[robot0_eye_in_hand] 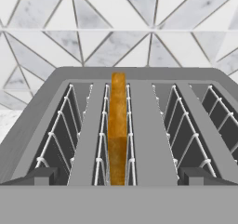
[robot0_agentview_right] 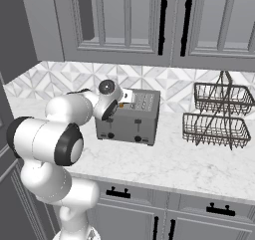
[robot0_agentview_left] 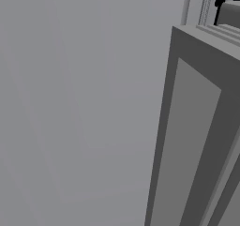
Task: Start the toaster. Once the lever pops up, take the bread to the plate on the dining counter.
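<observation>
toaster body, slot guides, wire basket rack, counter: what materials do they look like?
Grey four-slot toaster: matte, evenly grey shell, likely brushed metal or painted. Thin pale slot guides: bare wire, seemingly metal. Dark two-tier wire basket rack: thin rods, probably coated metal. White grey-veined counter: marble-look stone, smooth.

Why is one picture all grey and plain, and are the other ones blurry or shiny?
Left base view: a flat grey wall and a cabinet side sit very close, so it looks plain, evenly lit and a bit soft. Right base view: sharp, soft even light, faint shadow under the toaster, no glare. Hand view: sharp, the bread in its slot looks stretched from being so near.
</observation>
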